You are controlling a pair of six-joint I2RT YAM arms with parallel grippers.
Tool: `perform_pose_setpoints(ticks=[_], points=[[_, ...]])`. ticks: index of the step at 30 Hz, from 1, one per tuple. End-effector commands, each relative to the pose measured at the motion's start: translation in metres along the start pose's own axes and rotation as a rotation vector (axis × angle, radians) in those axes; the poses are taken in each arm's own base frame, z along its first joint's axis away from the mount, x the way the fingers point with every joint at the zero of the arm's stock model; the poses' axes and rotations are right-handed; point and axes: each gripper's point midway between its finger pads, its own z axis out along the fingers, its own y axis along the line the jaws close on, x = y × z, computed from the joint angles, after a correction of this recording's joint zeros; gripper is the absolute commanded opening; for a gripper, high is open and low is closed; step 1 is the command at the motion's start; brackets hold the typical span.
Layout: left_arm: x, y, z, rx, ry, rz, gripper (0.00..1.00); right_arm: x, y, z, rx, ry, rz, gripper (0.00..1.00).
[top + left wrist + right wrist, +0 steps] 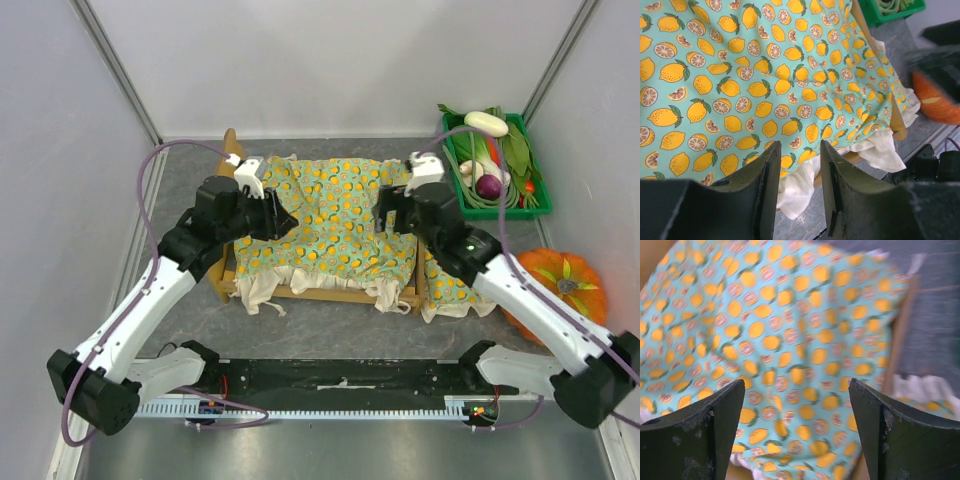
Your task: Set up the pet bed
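Hovering over the pet bed (330,293) on the table (180,180), draped in the lemon blanket (330,215): left fingers (765,190) narrowly parted, right fingers (715,430) wide, both empty. Risking a snagged ruffle (880,155) and blanket dragged askew if closed too low and pulled unevenly.

Pet bed (335,293): light matt wood. Blanket (330,215): soft matt printed cloth.

White-shelled left arm (140,310) and right arm (540,315), black joints and bases, thin purple cables (142,190).
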Motion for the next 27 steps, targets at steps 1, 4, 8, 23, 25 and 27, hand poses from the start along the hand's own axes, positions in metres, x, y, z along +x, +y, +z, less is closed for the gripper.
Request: perform_pose_setpoints(ticks=[1,4,8,23,25,27], points=[[-0.010,-0.002,0.012,-0.006,-0.035,0.055,0.43,-0.010,-0.096,-0.048,0.384,-0.001,0.061,0.93],[-0.002,0.002,0.014,-0.017,-0.024,0.052,0.44,0.039,-0.150,-0.073,0.576,0.149,0.100,0.92],[-0.003,0.003,0.010,-0.021,-0.037,0.063,0.46,0.122,-0.173,-0.078,0.591,0.367,0.203,0.87],[-0.026,0.010,-0.022,-0.115,-0.116,0.140,0.49,0.077,-0.189,-0.070,0.604,0.339,0.117,0.00],[-0.034,0.011,-0.029,-0.135,-0.143,0.149,0.49,0.036,-0.185,-0.086,0.601,0.231,0.120,0.00],[-0.044,0.018,-0.038,-0.194,-0.178,0.146,0.50,0.011,-0.172,-0.092,0.533,0.170,0.124,0.00]])
